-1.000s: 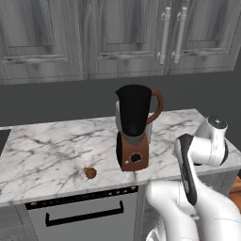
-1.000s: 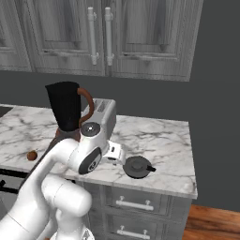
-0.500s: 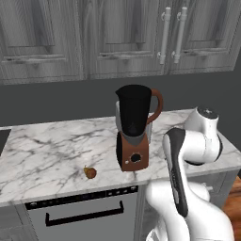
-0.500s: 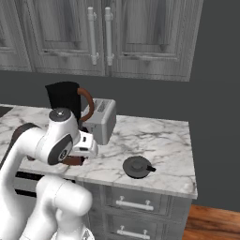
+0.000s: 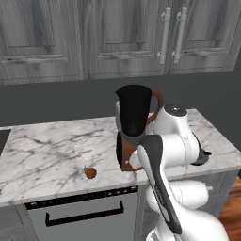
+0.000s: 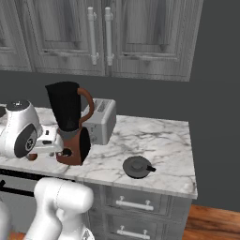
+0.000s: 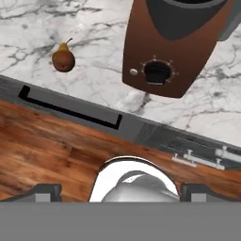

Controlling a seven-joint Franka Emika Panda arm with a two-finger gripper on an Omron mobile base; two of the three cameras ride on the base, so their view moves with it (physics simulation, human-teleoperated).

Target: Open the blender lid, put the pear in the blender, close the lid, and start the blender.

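The blender (image 5: pixel 135 123) stands on the marble counter (image 5: pixel 52 150), its dark jar open at the top. Its reddish-brown base and black knob (image 7: pixel 157 71) show close up in the hand view. The blender lid (image 6: pixel 137 167) lies flat on the counter to the blender's right, and in the left base view its edge (image 5: pixel 203 158) peeks out behind my arm. The pear (image 5: pixel 90 172) sits near the counter's front edge, left of the blender, and shows again in the hand view as the pear (image 7: pixel 63 59). My gripper (image 7: pixel 121 192) hangs open and empty in front of the blender's base.
A silver toaster (image 6: pixel 101 121) stands right behind the blender. A dishwasher front with a dark handle (image 5: pixel 84 216) sits under the counter, and drawers (image 6: pixel 136 205) are below the lid. Wooden floor (image 7: pixel 52 160) lies under the hand. Grey wall cabinets hang above.
My arm has swung left, away from the lid's side to the front of the blender base. The lid stays on the counter and the gripper has stayed open.
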